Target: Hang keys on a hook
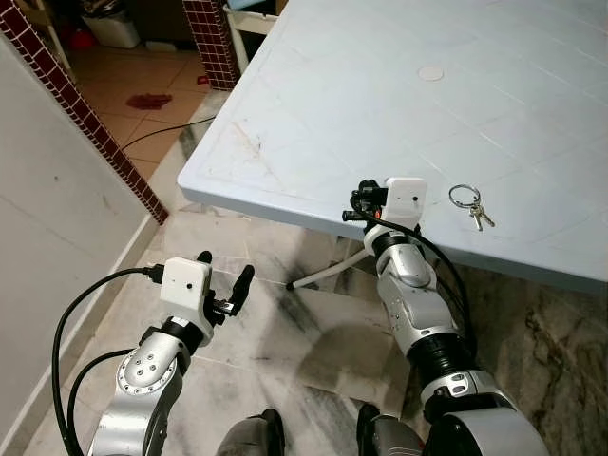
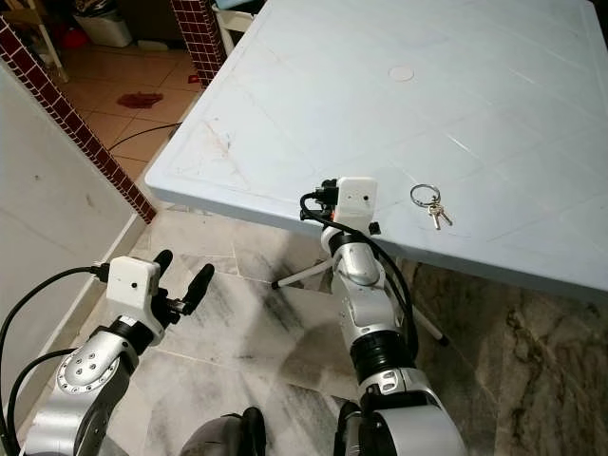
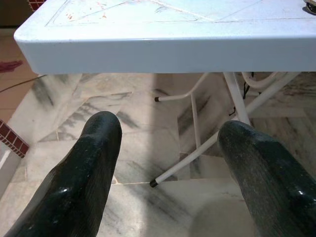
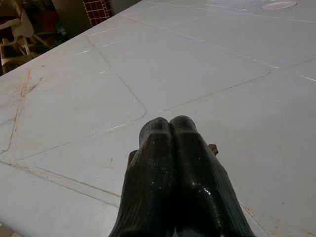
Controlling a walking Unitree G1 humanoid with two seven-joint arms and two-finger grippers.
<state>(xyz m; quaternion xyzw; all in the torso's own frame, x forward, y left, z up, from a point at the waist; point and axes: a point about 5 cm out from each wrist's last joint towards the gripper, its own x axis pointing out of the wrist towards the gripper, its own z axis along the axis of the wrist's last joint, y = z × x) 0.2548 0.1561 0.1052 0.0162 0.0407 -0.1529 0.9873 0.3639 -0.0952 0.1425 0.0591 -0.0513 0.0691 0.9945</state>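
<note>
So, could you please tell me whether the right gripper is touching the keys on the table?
Apart. In the left eye view, bare table separates the right gripper from the keys.

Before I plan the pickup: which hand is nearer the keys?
Right. The right hand is over the table's near edge, just beside the keys, fingers shut. The left hand is over the floor, off the table's corner, open.
</note>
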